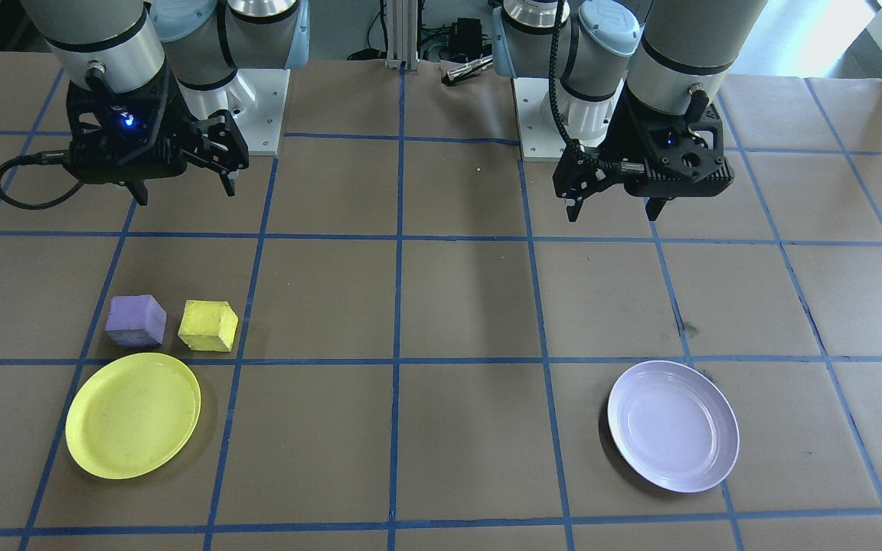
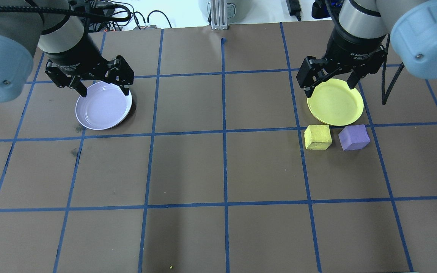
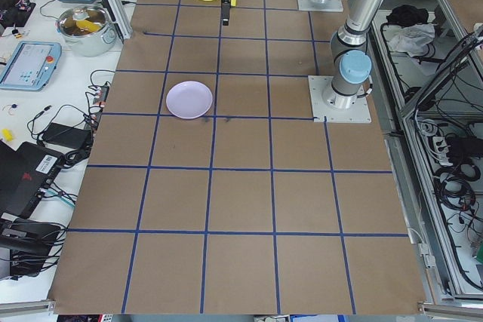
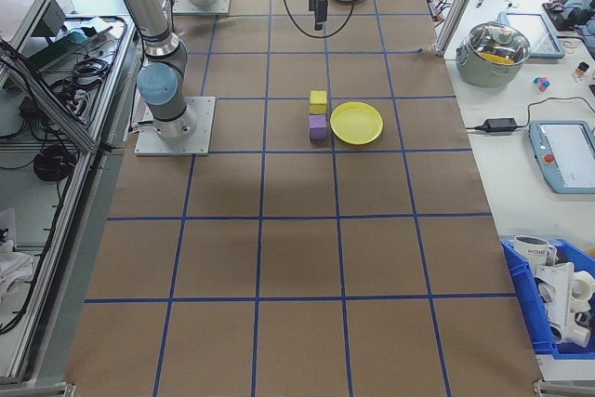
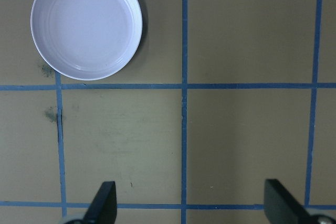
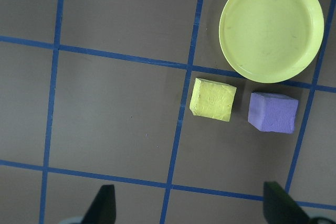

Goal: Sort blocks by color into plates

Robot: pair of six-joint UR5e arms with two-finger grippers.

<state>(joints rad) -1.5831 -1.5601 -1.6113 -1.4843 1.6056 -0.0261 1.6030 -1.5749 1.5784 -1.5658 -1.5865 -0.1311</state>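
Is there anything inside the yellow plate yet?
No. The yellow plate lies empty; the yellow block and purple block sit on the table beside it. Whatever is beneath the plate is hidden.

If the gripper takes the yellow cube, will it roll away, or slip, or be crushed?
The small yellow foam-like cube rests on a flat face on the brown paper table, so it will probably not roll. Its rough matte surface should grip well rather than slip. It looks like light foam, so a hard squeeze may dent it.
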